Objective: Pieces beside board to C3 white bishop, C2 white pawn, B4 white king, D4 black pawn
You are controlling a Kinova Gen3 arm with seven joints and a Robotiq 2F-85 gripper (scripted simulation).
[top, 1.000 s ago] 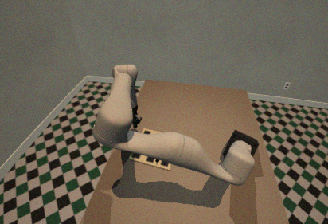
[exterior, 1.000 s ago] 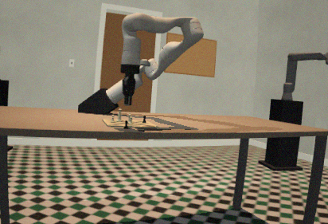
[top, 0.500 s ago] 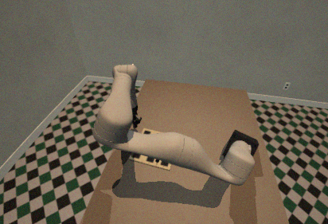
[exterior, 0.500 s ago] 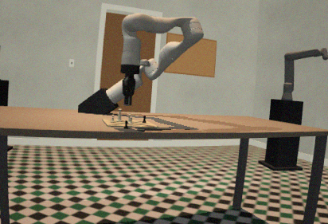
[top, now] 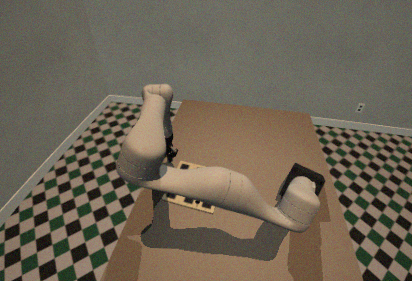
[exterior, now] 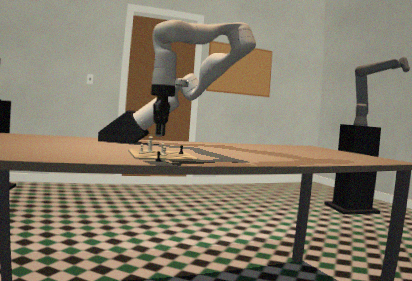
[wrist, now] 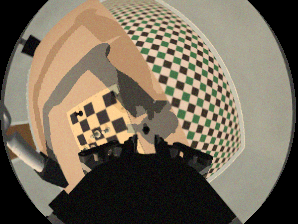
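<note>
My gripper points down with its fingers partly open and nothing between them. It hangs above the near side of the board. A black pawn stands upright on the table beside the board, just ahead of the fingertips in the wrist view. Another black piece stands on the board. A tall white piece, a small white piece and a white piece also stand on it. Their squares cannot be read; the fingers hide part of the board in the wrist view.
The brown table carries the board near its edge. The arm covers much of the board in the top view, and its shadow falls over the black pawn beside the board. A second arm on a black pedestal stands beyond the table.
</note>
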